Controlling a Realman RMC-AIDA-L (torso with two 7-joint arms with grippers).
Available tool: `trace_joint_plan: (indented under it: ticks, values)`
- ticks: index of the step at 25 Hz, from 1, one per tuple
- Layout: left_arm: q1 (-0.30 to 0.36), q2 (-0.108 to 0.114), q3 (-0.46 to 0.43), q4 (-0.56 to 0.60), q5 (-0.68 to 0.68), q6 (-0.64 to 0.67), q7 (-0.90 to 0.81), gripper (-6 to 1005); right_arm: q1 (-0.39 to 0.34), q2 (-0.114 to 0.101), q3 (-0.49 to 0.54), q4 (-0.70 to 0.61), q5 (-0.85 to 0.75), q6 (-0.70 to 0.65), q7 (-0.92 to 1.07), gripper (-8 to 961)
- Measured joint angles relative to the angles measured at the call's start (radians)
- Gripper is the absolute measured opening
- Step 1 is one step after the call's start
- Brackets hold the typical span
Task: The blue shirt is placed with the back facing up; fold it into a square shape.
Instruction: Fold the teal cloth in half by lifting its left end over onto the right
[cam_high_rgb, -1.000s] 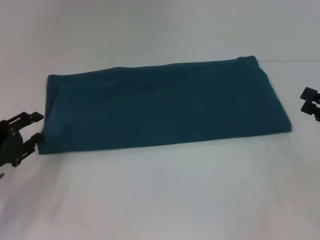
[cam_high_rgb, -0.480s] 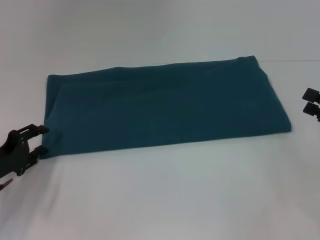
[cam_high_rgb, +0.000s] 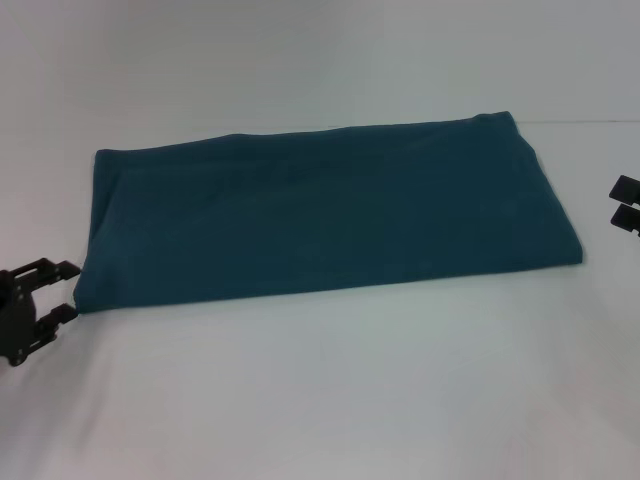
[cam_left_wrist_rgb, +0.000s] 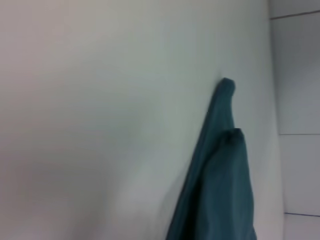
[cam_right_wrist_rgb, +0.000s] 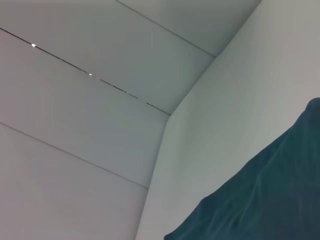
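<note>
I see the blue shirt (cam_high_rgb: 320, 215) flat mid-desk (cam_high_rgb: 330, 400), already a long rectangle, not square; one crosswise fold left, I reckon. Left gripper (cam_high_rgb: 62, 290) at shirt's near-left corner, jaws apart, empty. Right gripper (cam_high_rgb: 625, 203) off shirt's right edge; jaws: open, empty.

Blue shirt (cam_high_rgb: 320, 215): lies flat on the table (cam_high_rgb: 330, 400), folded into a long band running left to right, its right end farther back. Left gripper (cam_high_rgb: 62, 291): at the shirt's near left corner, just beside its edge. Right gripper (cam_high_rgb: 625, 204): off the shirt's right end, apart from it.
</note>
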Motion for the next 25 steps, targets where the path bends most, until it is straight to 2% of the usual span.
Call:
trace_joint_plan:
  ticks: [4, 25]
  values:
    - [0.019, -0.005, 0.0, 0.03, 0.018, 0.013, -0.046, 599, -0.002, -0.001, -0.003, 0.0, 0.0, 0.001, 0.0, 681]
    - [0.005, -0.01, 0.003, -0.003, 0.011, -0.055, -0.071, 598, -0.012, -0.003, -0.004, 0.008, 0.0, 0.001, 0.0, 683]
